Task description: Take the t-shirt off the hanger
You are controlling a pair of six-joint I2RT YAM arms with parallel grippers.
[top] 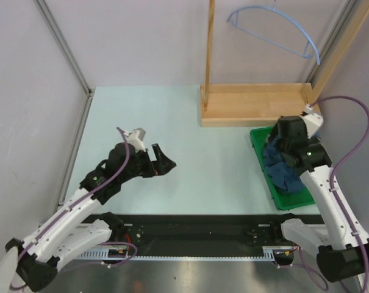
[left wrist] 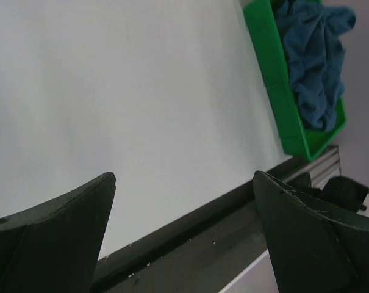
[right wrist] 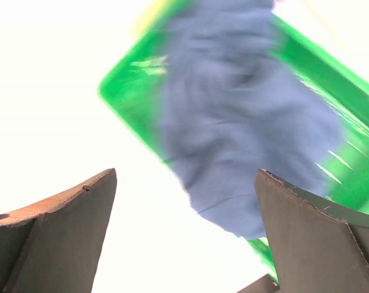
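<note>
The pale-blue hanger [top: 275, 27] hangs bare from the top of the wooden rack at the back right. The dark teal t-shirt [top: 283, 172] lies crumpled in the green tray [top: 294, 201], apart from the hanger. My right gripper [top: 286, 145] is well above the shirt. In the right wrist view it [right wrist: 185, 177] stands open, with the blurred t-shirt [right wrist: 245, 122] below and nothing between the fingers. My left gripper [top: 163, 160] is open over the middle-left of the table, holding nothing. In the left wrist view the t-shirt [left wrist: 312, 67] in the tray [left wrist: 275, 91] shows only in the top right corner.
The wooden rack base [top: 257, 104] sits right behind the tray, with its uprights rising at the back right. A black rail [top: 196, 235] runs along the table's near edge. White walls close in the left and back sides.
</note>
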